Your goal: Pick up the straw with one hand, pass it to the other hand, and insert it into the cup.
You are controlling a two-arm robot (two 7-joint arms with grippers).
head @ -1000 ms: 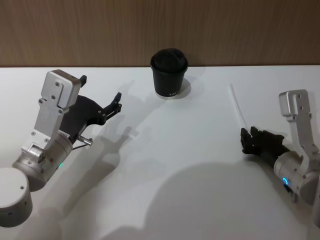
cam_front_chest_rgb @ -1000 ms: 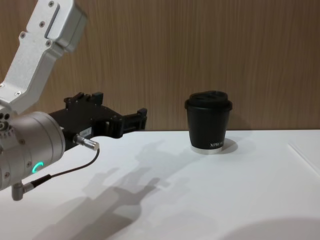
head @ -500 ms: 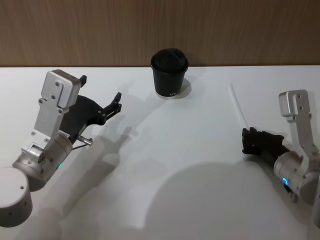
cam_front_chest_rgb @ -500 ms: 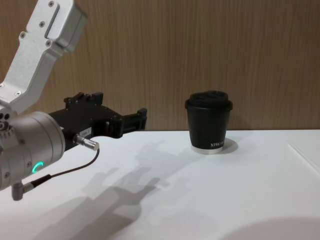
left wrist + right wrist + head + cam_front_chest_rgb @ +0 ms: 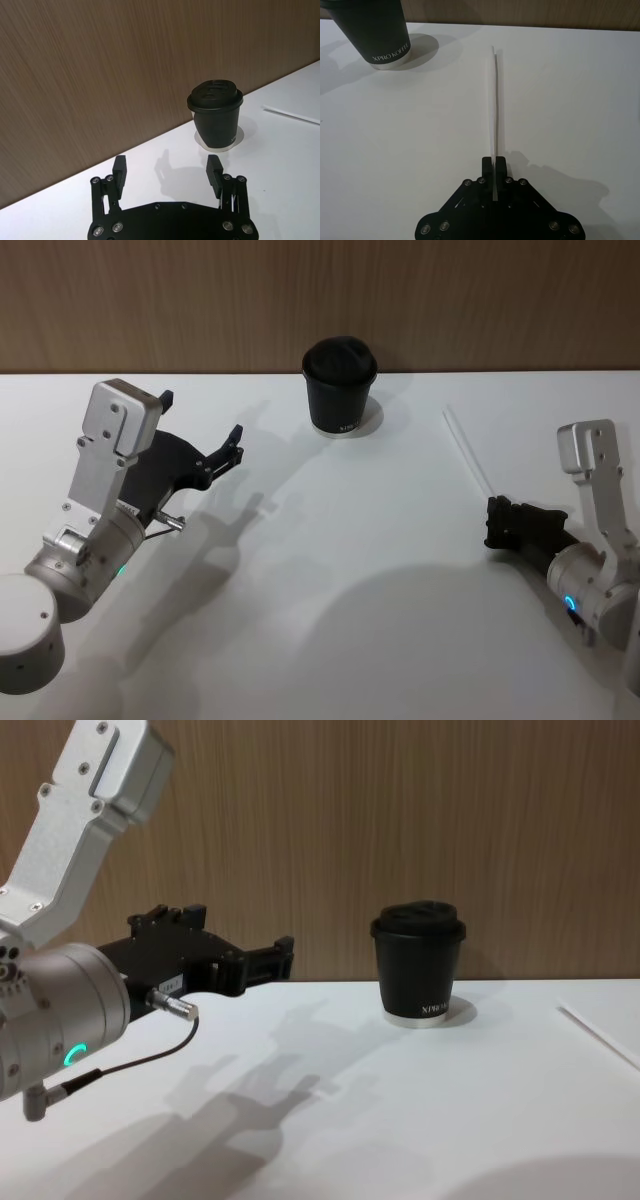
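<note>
**Straw (image 5: 468, 452) pinched at one end by the right gripper (image 5: 491, 520)**
In the head view, the straw's near end is clamped in that gripper and its free end is pointed toward the table's (image 5: 330, 570) far edge, right of the cup (image 5: 340, 385) and apart from it. The left gripper (image 5: 201, 417) is held spread open at the left. In the right wrist view, the fingers (image 5: 487, 166) are seen pressed together on the straw.

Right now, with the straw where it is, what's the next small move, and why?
Probably raise the right gripper a little, so the straw lifts well clear of the table before the handover. Its jaws are shut on the straw's near end, and the rest runs forward, low, to the right of the cup. The left gripper hangs open on the other side.
</note>
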